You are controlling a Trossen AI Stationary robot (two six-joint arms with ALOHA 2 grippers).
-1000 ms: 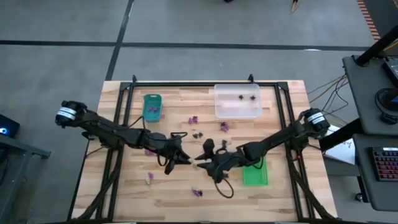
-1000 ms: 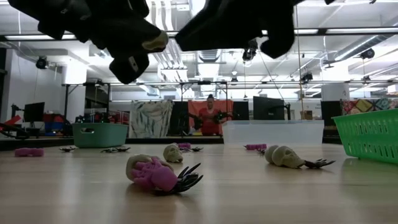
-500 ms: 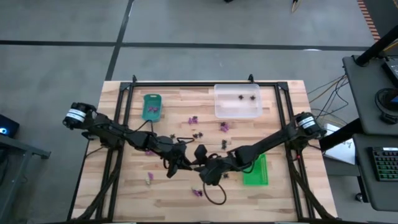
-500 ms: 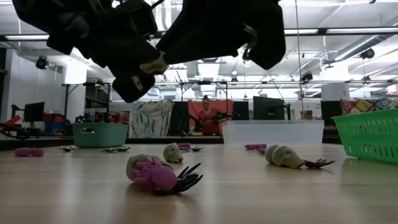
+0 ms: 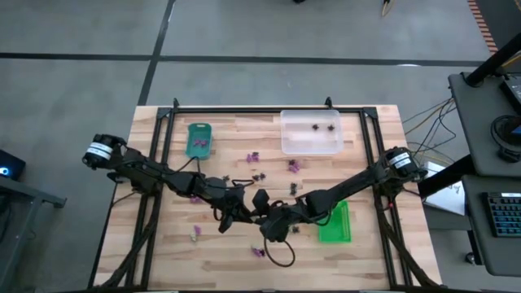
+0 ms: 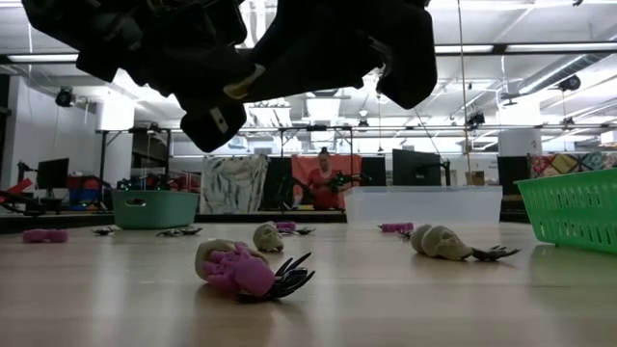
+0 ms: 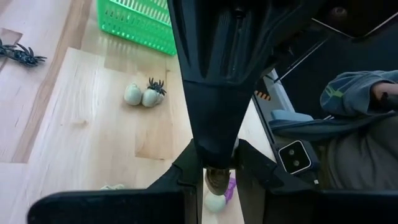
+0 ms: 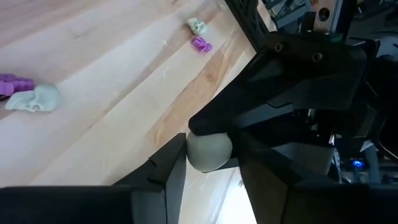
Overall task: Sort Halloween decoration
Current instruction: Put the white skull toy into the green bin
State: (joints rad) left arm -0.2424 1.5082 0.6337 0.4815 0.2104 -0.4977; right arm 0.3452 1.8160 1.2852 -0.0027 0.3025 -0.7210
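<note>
The cream trinket (image 8: 208, 151) hung in the air above the middle of the worktop (image 5: 358, 260), at the spot where the two hands met. It looked like hard moulded plastic: very light, stiff, rounded and smooth. It would probably squirt out of a careless pinch rather than break. The safest hold seemed to be across its widest part, with the pads square to each other. The left hand (image 7: 219, 177) was pinched together on it from one side. The right hand (image 8: 210, 165) sat around it from the other side, but whether it was already pressing could not be told. In the overhead view the trinket itself was lost under the dark arms. In the low view only a pale sliver (image 6: 249, 82) showed, so its exact shape stayed unclear. Other trinkets lay scattered on the boards, among them a purple, black and cream cluster (image 6: 246, 270) right under the hands and a pale skull (image 6: 439, 241) farther off. The teal tray (image 5: 199, 140), the clear tray (image 5: 310, 148) and the green tray (image 5: 334, 228) stood well apart from the hands. Which tray was meant for the cream pieces could not be made out.
</note>
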